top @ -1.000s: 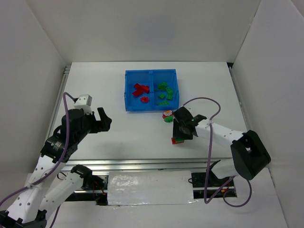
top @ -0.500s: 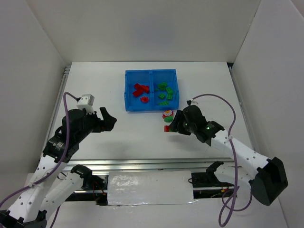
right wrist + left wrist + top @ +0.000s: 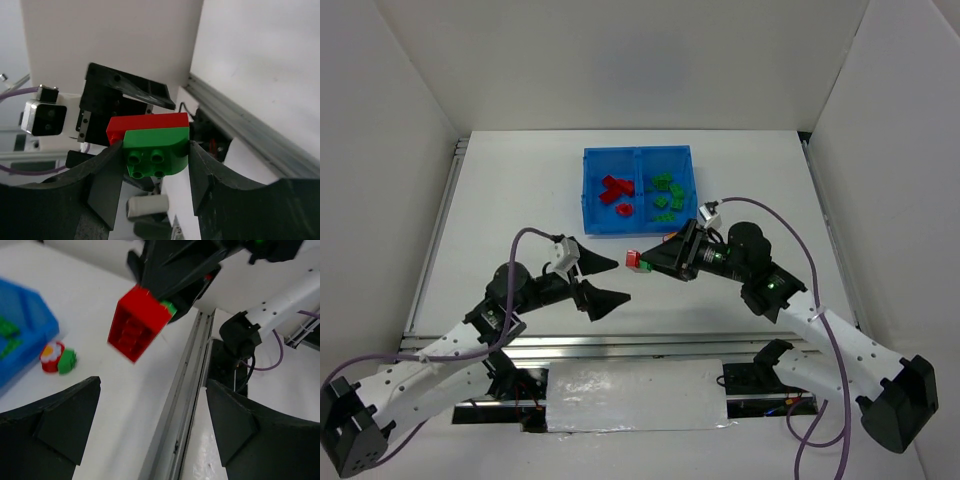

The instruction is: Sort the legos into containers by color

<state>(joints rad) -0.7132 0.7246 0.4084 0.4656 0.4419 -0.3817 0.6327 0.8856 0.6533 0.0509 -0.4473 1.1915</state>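
Note:
My right gripper [image 3: 652, 262] is shut on a joined red and green brick [image 3: 638, 260] and holds it above the table, in front of the blue tray [image 3: 587, 195]. In the right wrist view the green half [image 3: 157, 150] sits between the fingers with the red half [image 3: 147, 122] behind it. My left gripper [image 3: 617, 282] is open and empty, pointing at that brick from the left; the brick [image 3: 140, 322] hangs in front of it, apart. Red bricks [image 3: 615, 190] lie in the tray's left compartment, green bricks [image 3: 668, 195] in the right.
A small red, white and green piece [image 3: 56, 357] lies on the table just in front of the tray [image 3: 25, 320]. The metal rail [image 3: 620, 345] runs along the table's near edge. White walls stand close on the left, right and back.
My right gripper lifted the joined brick off the table and turned it left. My left arm swung from the table's left side to the centre and now faces the brick.

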